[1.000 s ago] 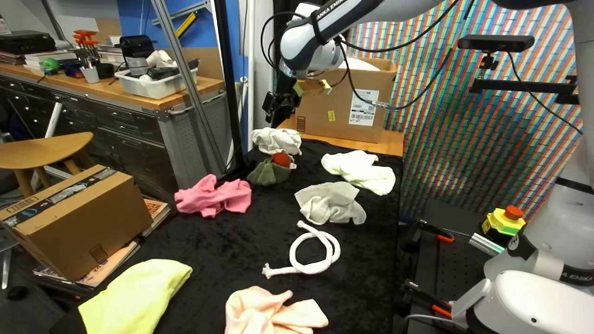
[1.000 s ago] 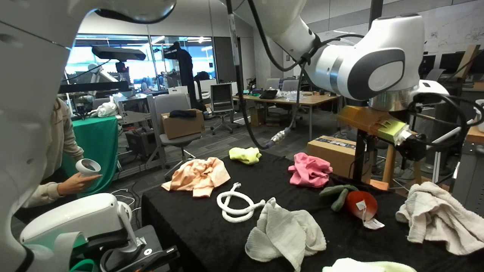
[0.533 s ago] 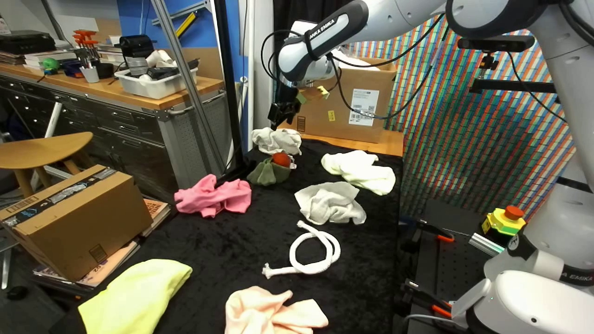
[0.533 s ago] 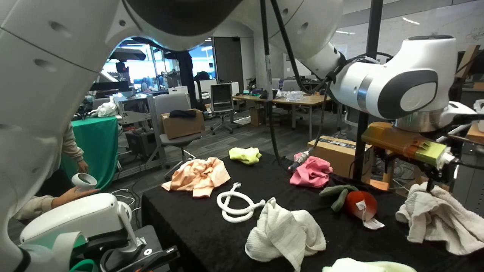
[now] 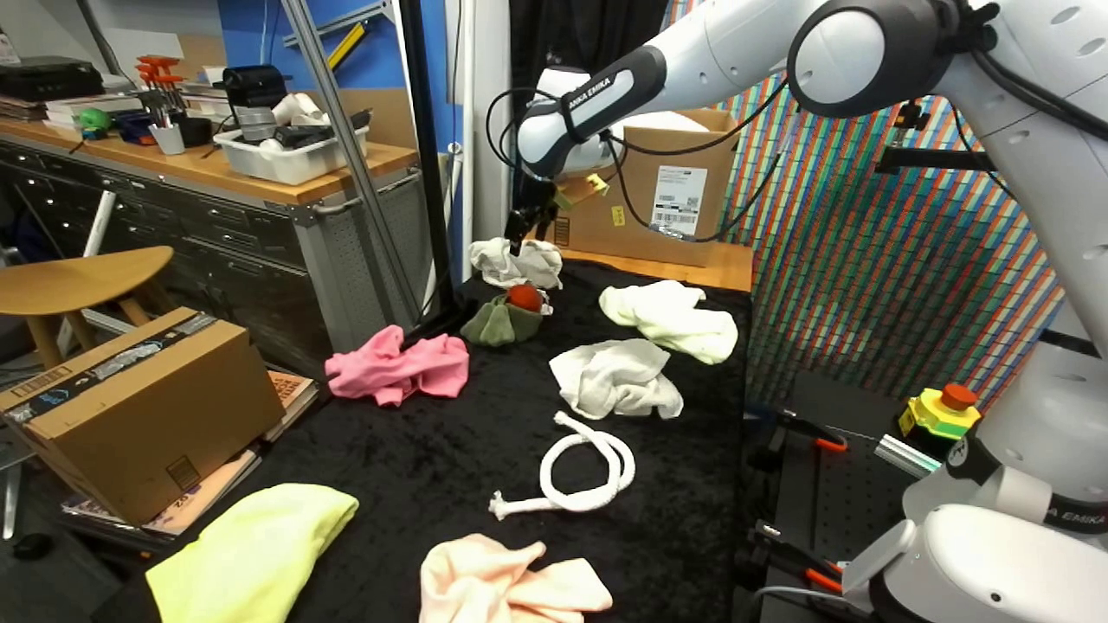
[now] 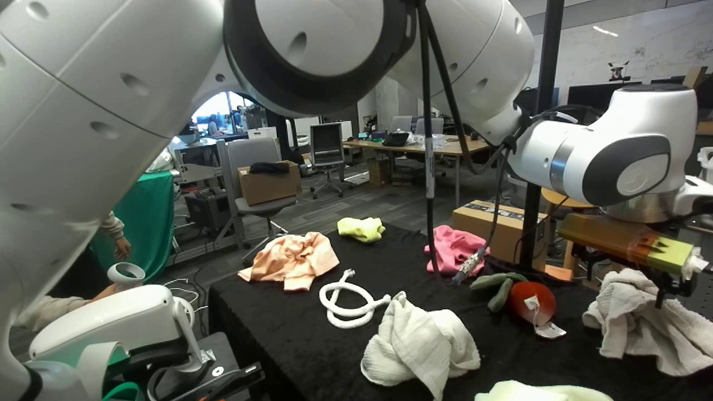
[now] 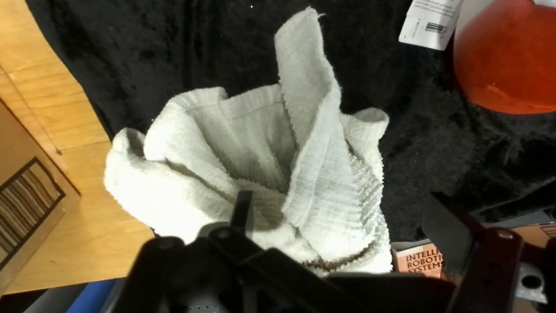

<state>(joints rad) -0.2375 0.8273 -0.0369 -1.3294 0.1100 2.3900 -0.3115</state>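
Wide-jawed hand [image 7: 341, 203] over crumpled white towel [image 7: 265, 174]; assorted items [image 5: 305, 137] inside white bin [image 5: 296, 168]

Crumpled pink cloth [image 5: 400, 367], looped white rope [image 5: 582, 500], peach cloth [image 5: 498, 581], yellow cloth [image 5: 260, 545], cardboard box [image 5: 164, 407] on books [image 5: 208, 495]

From my end I count six cloths [image 5: 525, 272], one rope [image 5: 585, 501] and one toy [image 5: 502, 322] on the bench [image 5: 433, 467]. In an exterior view I make out two cardboard boxes [image 5: 147, 415], one stool [image 5: 86, 275] and one stop button [image 5: 943, 411].
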